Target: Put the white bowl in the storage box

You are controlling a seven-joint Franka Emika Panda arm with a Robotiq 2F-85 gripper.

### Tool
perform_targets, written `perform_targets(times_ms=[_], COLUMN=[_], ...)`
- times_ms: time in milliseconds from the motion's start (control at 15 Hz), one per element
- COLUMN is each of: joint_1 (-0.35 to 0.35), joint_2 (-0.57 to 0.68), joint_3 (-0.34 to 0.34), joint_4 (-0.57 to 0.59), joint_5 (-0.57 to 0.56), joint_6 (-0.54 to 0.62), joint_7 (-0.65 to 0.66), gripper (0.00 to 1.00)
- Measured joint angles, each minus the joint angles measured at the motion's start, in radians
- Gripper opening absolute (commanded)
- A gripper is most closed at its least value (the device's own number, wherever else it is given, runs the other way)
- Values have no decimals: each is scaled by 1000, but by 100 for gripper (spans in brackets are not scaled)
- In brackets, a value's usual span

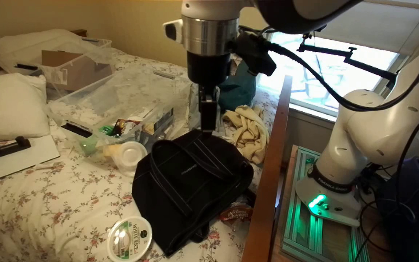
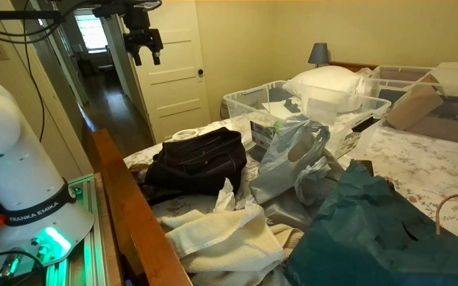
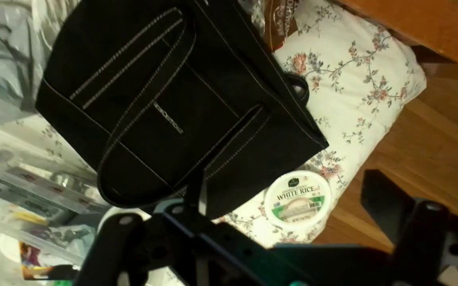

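Note:
The white bowl (image 1: 129,238) has a "WHITE RICE" label with a green band. It lies label up on the bed beside the black bag, and shows also in an exterior view (image 2: 185,135). In the wrist view the bowl (image 3: 298,200) appears between the fingers, well below them. My gripper (image 2: 147,60) is open and empty, high above the bed. In an exterior view the gripper (image 1: 207,127) is seen edge-on in front of the black bag. The storage box (image 2: 366,135), large and clear, stands beyond the bag with several items inside; its wall also shows in an exterior view (image 1: 155,112).
The black bag (image 1: 191,182) with handles lying flat lies between bowl and base. Another white round container (image 1: 132,154) sits by the box. A grey plastic bag (image 2: 292,159), cream cloth (image 2: 229,242), teal bag (image 2: 380,238), second clear bin with cardboard (image 2: 416,105) and wooden rail (image 1: 267,189) surround.

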Motion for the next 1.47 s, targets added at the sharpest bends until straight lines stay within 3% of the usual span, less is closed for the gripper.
perform_targets(times_ms=[267,533,1267,1467], joint_1=[27,39,38,39], joint_2=[141,233,273,332], joint_3=[-22,-37,-44,-44], joint_4=[57,108,141,141], joint_5=[23,70,75,100], joint_6=[87,82,54,129], joint_7=[-172,-339,-372,-374], gripper=[100,100,100,100])
